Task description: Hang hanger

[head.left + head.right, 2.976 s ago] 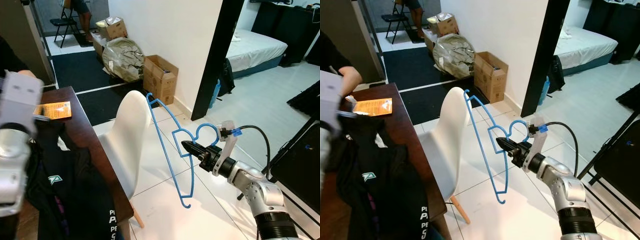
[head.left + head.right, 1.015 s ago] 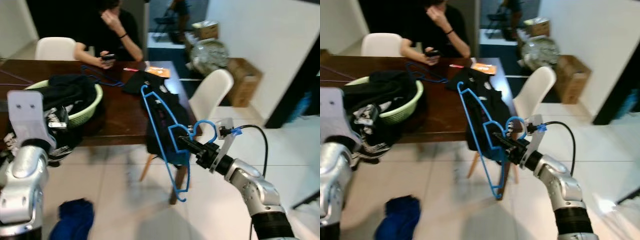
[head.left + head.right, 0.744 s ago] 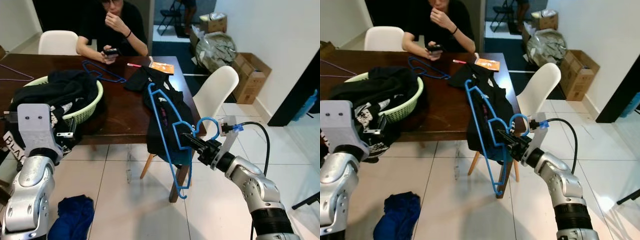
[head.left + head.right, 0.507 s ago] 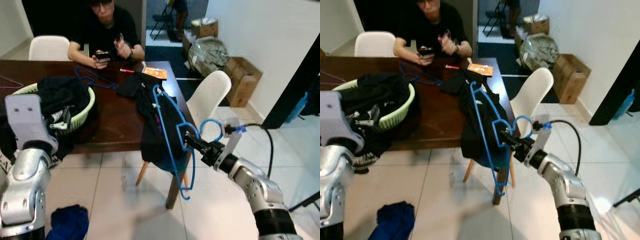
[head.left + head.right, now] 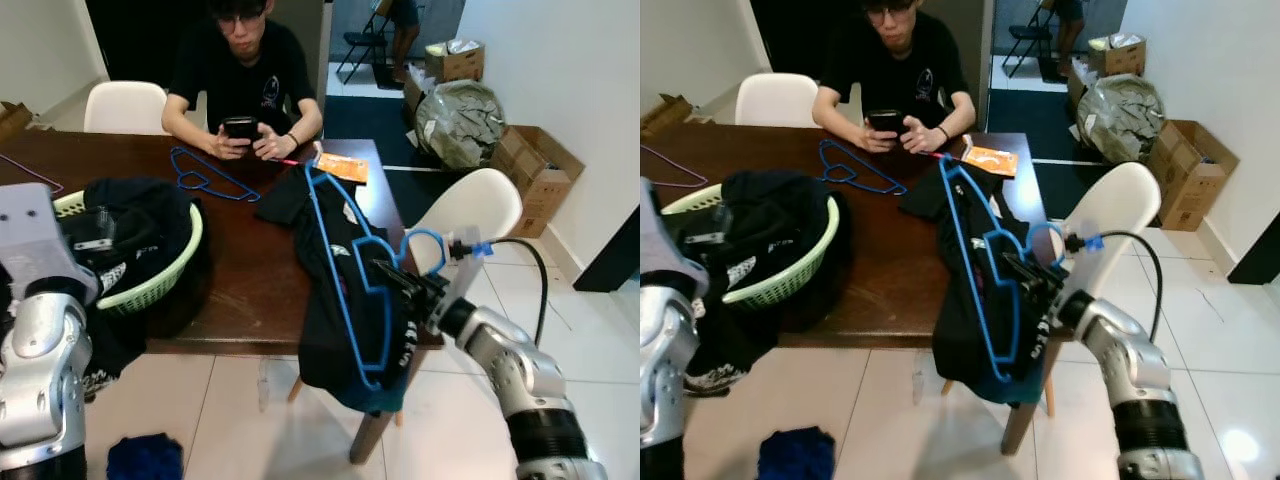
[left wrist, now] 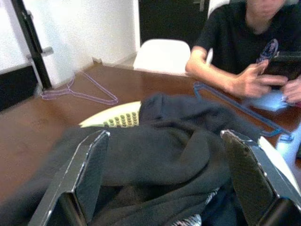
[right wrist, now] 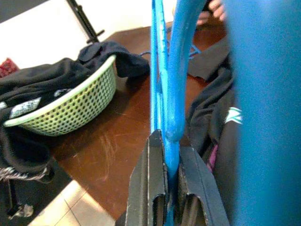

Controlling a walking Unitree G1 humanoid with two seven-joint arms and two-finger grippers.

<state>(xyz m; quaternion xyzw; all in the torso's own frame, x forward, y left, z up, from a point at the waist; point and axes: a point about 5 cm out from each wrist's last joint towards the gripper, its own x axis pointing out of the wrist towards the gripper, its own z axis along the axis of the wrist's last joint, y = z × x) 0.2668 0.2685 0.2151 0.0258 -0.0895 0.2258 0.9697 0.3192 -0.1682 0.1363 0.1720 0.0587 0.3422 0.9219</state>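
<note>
Two black fingers of the right gripper [image 7: 165, 197] are clamped together on a thin bar of the blue hanger [image 5: 345, 275], near its neck; the wrist view shows the bar pinched between the pads. Gripping there, close under the hook, appears intended to leave the hook free for whatever rail it is meant to catch. No rail can be made out.

The hanger is held in the air at the near right corner of the table [image 5: 250, 270], directly in front of a black garment [image 5: 335, 300] that is draped over the table edge and hangs toward the floor. Whether hanger and garment touch cannot be told. The hanger stands close to upright, with its open face to the head camera: its long axis runs from a far upper end down to a near lower end, and its hook [image 5: 425, 245] curls to the right, above the gripper.

The left gripper [image 6: 164, 179] has its fingers spread wide apart, holding nothing, over the dark clothes heaped in a green basket [image 5: 165, 275] on the left of the table. A second blue hanger [image 5: 210, 178] lies flat on the far side, before a seated person [image 5: 245, 85] holding a phone. A white chair [image 5: 470, 215] stands right of the table.
</note>
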